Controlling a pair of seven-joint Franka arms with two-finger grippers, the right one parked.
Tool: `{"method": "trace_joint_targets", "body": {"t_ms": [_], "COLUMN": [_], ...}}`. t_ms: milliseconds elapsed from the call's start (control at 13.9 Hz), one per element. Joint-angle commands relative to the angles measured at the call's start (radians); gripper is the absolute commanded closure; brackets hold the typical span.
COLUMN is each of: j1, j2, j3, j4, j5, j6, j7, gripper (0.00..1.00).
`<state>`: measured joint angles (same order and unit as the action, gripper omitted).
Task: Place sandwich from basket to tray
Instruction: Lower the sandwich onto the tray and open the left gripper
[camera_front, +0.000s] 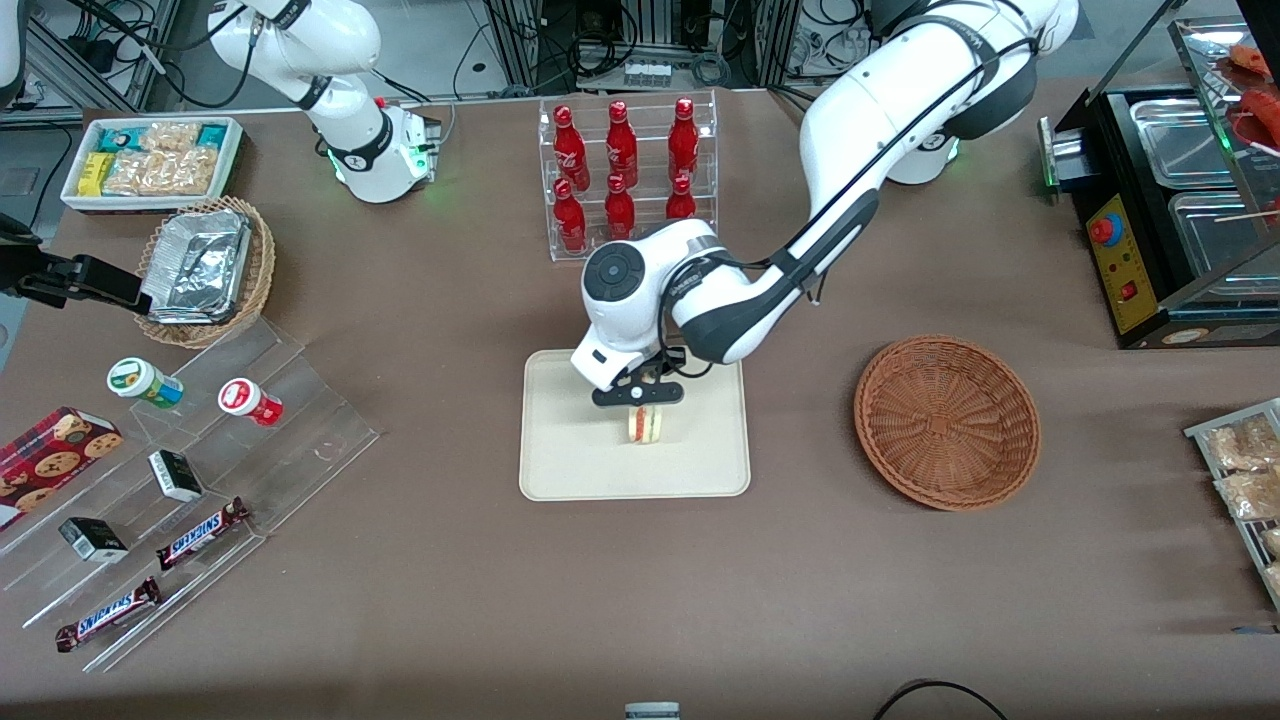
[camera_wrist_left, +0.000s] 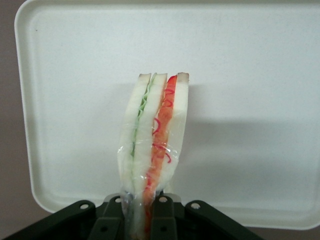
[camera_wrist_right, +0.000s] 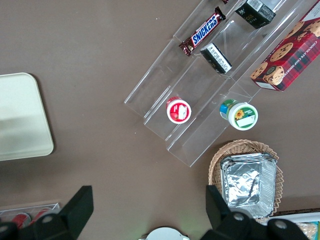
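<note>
The left arm's black two-finger gripper (camera_front: 640, 402) grasps the plastic-wrapped triangular white-bread sandwich (camera_front: 646, 424), long axis hanging straight down from the fingers over the flat cream rectangular tray (camera_front: 570, 460); the reddish-brown wicker basket (camera_front: 946, 421) sits empty.

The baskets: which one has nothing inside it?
The reddish-brown basket, toward the working arm's end. The tan basket holds silver foil packets. The end effector holds the sandwich over the tray.

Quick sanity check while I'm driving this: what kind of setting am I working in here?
Probably a mock snack kiosk in a robot lab: a rack of red bottles, Snickers bars on clear display steps, a food warmer. The gripper holds the sandwich over the tray; the basket sits empty.
</note>
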<state>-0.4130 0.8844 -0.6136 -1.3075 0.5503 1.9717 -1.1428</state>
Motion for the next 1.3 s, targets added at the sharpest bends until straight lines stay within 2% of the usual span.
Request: {"method": "trace_joint_targets", "body": {"t_ms": [0,144,289,361,433,505,577,794,1010,1227], "j1": [-0.055,-0.07,-0.07,-0.07,-0.07,-0.067,-0.064,-0.03,0.028,0.144], "j2": [0.085,0.111,0.122,0.125,0.128,0.125,0.116,0.039,-0.091,-0.261], "j3": [0.009,0.009,0.009,0.009,0.009,0.009,0.008,0.003,0.005,-0.008], "j4": [0.114,0.134,0.139,0.139,0.139,0.139,0.14,0.139,0.125,0.035], "j5": [0.06,0.098,0.102,0.102,0.102,0.102,0.1,0.067,-0.065,-0.147], "j6": [-0.002,-0.002,0.009,0.013,0.013,0.013,0.004,-0.078,-0.157,-0.231], "j7": [-0.063,-0.092,-0.114,-0.114,-0.106,-0.103,-0.107,-0.117,-0.117,-0.097], "gripper": [0.96,0.96,0.94,0.7,0.3,0.07,0.01,0.01,0.01,0.01]}}
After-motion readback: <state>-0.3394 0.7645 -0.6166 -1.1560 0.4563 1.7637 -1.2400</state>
